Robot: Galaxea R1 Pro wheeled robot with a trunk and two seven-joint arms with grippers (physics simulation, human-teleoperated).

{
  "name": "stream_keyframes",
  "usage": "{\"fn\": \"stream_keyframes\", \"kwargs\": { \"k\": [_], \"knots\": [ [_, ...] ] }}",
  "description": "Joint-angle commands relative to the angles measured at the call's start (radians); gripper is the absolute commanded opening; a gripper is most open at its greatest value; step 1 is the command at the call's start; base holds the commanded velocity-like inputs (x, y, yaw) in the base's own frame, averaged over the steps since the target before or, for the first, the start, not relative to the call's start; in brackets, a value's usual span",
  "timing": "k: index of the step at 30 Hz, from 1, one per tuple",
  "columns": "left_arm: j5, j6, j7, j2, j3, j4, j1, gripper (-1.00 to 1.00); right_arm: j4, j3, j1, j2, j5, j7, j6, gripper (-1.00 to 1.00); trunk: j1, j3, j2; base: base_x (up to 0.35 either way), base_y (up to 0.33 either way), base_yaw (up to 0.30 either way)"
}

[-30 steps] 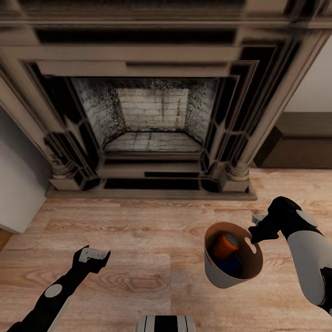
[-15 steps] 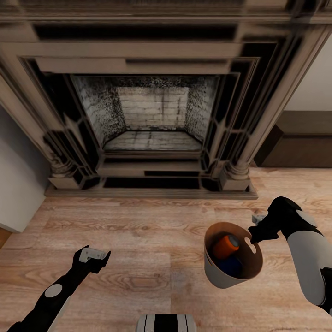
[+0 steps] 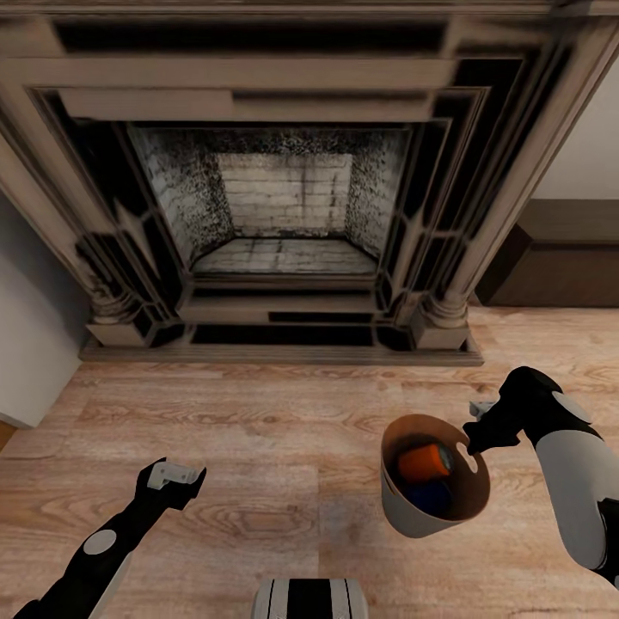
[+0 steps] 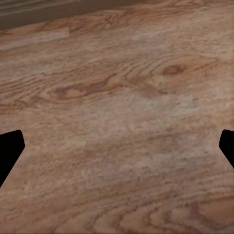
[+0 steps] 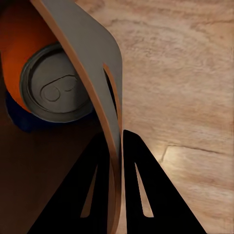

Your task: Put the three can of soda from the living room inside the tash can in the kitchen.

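The tash can [image 3: 404, 509], pale grey outside and brown inside, hangs above the wood floor at the lower right of the head view. My right gripper [image 3: 473, 445] is shut on its rim. Inside lie an orange-red can of soda [image 3: 423, 462] and, under it, a dark blue can [image 3: 428, 496]. The right wrist view shows the right gripper [image 5: 115, 161] pinching the bin wall [image 5: 83, 58], with the orange can's silver top [image 5: 56, 90] and a sliver of the blue can [image 5: 22, 119] behind it. My left gripper [image 3: 179, 474] is open over bare floor, with nothing in it, as the left gripper [image 4: 117, 146] shows in its wrist view.
A brick fireplace [image 3: 284, 215] with a dark stone surround stands straight ahead, its hearth step [image 3: 275, 351] on the floor. A dark low cabinet [image 3: 559, 266] is at the right. A pale wall panel [image 3: 34, 344] juts in at the left. Light wood planks lie between.
The whole picture has shifted slightly, so the camera moved. The orange can has rolled inside the bin to lie more on its side. Both grippers keep their places.
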State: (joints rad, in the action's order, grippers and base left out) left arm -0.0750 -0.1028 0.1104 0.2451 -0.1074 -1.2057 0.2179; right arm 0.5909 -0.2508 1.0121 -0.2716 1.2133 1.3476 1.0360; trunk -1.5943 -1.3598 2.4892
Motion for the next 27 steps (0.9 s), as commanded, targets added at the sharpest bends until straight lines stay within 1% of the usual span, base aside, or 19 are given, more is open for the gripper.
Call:
{"fn": "stream_keyframes", "kwargs": {
  "k": [1,9,27],
  "knots": [
    [0.0,0.0,0.0,0.0,0.0,0.0,0.0,1.0,0.0,-0.001,0.0,0.0,-0.012,0.007,0.011,-1.0,-0.004,-0.003,0.007,0.0,0.0,0.0],
    [0.001,0.0,0.0,0.0,0.0,0.0,0.0,1.0,0.0,-0.001,0.0,0.0,-0.012,0.007,0.011,-1.0,-0.009,-0.034,0.013,0.0,0.0,0.0],
    [0.0,0.0,0.0,0.0,0.0,-0.002,0.0,1.0,0.003,-0.002,0.001,-0.001,-0.011,0.007,0.011,-1.0,-0.009,-0.034,0.013,0.0,0.0,0.0]
  ]
}}
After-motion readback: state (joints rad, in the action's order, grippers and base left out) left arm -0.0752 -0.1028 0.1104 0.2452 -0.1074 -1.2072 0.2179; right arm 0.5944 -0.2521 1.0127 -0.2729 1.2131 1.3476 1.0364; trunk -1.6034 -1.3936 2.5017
